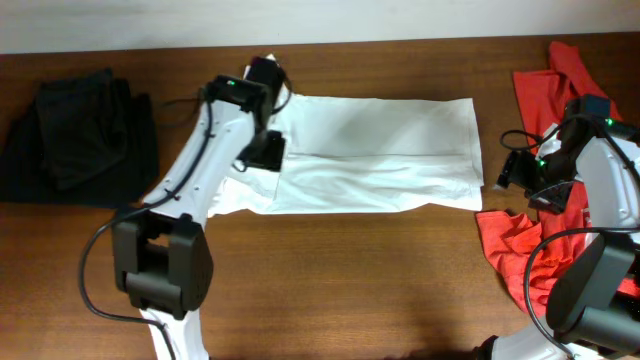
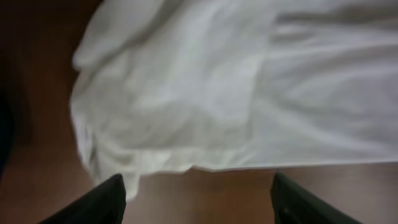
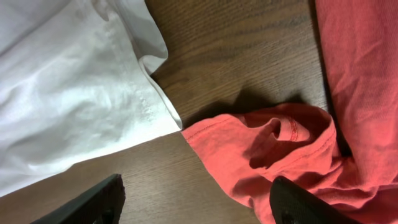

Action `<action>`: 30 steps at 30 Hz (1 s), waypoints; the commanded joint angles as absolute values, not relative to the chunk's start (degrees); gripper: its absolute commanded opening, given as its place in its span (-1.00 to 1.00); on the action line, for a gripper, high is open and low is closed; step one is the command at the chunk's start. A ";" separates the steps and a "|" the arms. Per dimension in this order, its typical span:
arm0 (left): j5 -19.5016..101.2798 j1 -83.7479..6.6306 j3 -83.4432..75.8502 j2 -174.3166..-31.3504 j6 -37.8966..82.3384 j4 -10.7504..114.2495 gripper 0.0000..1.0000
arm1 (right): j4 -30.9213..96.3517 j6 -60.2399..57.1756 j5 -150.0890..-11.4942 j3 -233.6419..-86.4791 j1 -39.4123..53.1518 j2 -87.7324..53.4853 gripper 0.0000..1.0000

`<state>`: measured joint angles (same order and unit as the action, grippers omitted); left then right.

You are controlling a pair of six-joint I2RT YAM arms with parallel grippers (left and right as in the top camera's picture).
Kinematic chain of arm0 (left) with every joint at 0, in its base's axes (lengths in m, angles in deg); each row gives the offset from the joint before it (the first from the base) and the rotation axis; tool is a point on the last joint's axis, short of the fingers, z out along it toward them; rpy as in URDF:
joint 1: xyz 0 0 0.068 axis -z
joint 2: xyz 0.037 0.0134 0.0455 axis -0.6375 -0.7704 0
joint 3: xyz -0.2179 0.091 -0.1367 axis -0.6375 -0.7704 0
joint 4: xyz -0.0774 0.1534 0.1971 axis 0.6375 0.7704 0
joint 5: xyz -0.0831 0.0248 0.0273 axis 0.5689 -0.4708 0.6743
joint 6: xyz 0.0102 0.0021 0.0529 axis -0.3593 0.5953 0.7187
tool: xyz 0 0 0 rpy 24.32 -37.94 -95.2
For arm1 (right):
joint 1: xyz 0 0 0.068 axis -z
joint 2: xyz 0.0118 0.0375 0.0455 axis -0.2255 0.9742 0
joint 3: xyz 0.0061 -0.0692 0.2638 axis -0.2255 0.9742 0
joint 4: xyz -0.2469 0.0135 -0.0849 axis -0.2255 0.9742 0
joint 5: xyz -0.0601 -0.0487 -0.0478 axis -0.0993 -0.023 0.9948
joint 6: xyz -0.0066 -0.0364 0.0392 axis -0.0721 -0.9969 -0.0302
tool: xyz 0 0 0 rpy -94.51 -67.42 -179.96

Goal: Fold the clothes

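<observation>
The white T-shirt (image 1: 380,150) lies folded into a long band across the middle of the table; its print does not show. My left gripper (image 1: 262,150) hovers over its left end, open and empty; the left wrist view shows bunched white cloth (image 2: 205,87) above the open jaws (image 2: 198,202). The red T-shirt (image 1: 540,90) lies crumpled at the right edge. My right gripper (image 1: 515,172) is open and empty between the white shirt's right end (image 3: 81,87) and the red shirt (image 3: 298,149), its left jaw over bare wood and its right jaw over the red shirt's edge.
A pile of black clothes (image 1: 75,135) lies at the far left of the brown wooden table (image 1: 350,270). The red shirt spreads from the back right corner down to the front right (image 1: 520,250).
</observation>
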<state>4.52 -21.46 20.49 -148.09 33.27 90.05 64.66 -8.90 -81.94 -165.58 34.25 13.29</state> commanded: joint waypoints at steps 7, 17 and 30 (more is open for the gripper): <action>5.09 -32.97 11.87 -148.61 26.12 91.30 0.42 | 63.61 -11.17 -85.20 -165.80 33.98 13.20 0.56; 4.48 -34.59 1.76 -148.61 26.65 90.40 0.09 | 63.57 -11.15 -84.98 -165.78 33.98 13.86 0.57; -1.38 -33.80 -2.42 -148.55 25.01 85.07 -0.33 | 60.53 -11.28 -85.85 -165.73 32.32 13.86 0.56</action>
